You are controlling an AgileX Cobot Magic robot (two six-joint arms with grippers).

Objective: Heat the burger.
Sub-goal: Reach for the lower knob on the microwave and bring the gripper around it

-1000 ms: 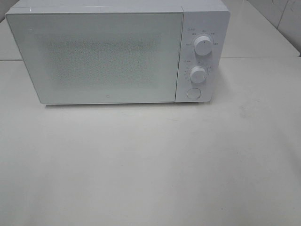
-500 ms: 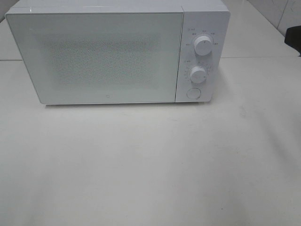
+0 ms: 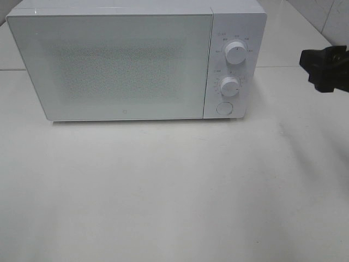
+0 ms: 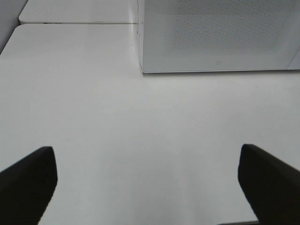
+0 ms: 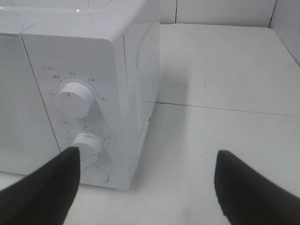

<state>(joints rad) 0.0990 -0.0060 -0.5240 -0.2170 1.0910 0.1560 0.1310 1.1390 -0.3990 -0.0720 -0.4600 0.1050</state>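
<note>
White tabletop fills the scene, and a white microwave is set at its back with its frosted door shut. The burger is not seen in any view; whether it lies behind the door cannot be told. The right gripper is held at the right edge, beside the control panel, with its jaws spread and nothing between them. The left gripper is held over bare table in front of the door, its jaws wide and empty.

An approach to the controls is judged to be in hand. A careful line-up on the upper knob, the lower knob or the round button would be called for next.
</note>
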